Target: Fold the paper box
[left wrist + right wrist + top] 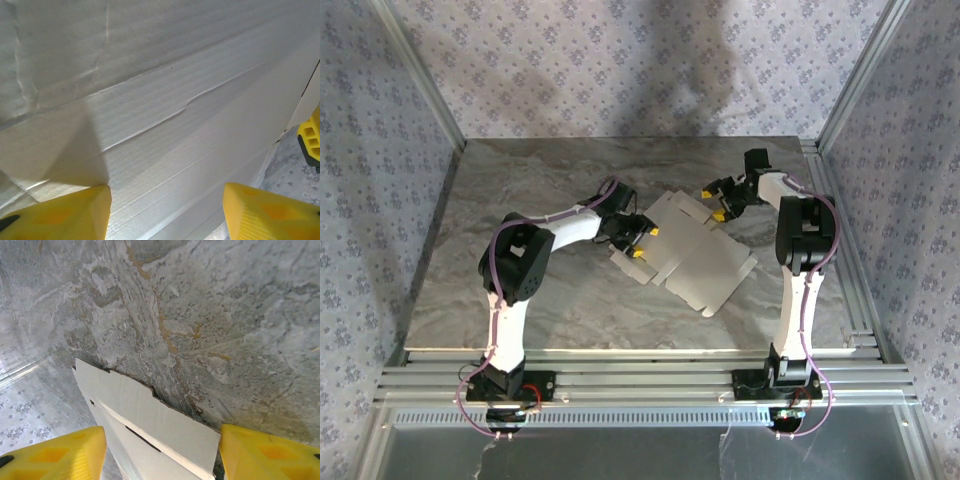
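Paper box (695, 255) looks light, thin and crease-prone; left gripper (645, 243) and right gripper (714, 203) flank it wide-jawed, best pinching its edge flaps.

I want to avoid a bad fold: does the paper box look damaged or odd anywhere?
Yes. In the left wrist view the paper box has an irregular, wavy crease across one panel and wrinkles toward the upper left. Neither looks like a straight fold line.
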You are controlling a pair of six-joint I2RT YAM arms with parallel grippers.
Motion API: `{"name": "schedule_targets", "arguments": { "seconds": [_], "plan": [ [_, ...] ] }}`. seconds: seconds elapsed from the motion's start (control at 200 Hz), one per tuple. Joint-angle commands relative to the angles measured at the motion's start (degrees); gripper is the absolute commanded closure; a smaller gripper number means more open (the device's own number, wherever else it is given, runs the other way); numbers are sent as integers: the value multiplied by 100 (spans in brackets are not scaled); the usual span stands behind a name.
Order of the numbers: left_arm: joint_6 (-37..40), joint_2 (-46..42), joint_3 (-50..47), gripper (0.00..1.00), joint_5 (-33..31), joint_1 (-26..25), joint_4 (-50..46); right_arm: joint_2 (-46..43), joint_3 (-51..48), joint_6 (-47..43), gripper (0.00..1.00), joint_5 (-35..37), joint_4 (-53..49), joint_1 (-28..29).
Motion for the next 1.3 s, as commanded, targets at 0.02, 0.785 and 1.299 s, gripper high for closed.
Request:
{"name": "schedule_targets", "arguments": {
  "seconds": [0.02, 0.785, 1.299],
  "plan": [
    [210, 101, 30, 40, 93, -6, -321, 27, -107, 197, 39, -249, 296, 143],
    [449, 139, 131, 41, 172, 82, -421, -426, -626, 377, 66, -373, 756, 285],
    [1278, -872, 2167, 38, -558, 185, -2578, -1125, 600, -1538, 100, 997, -697, 582]
  ]
}}
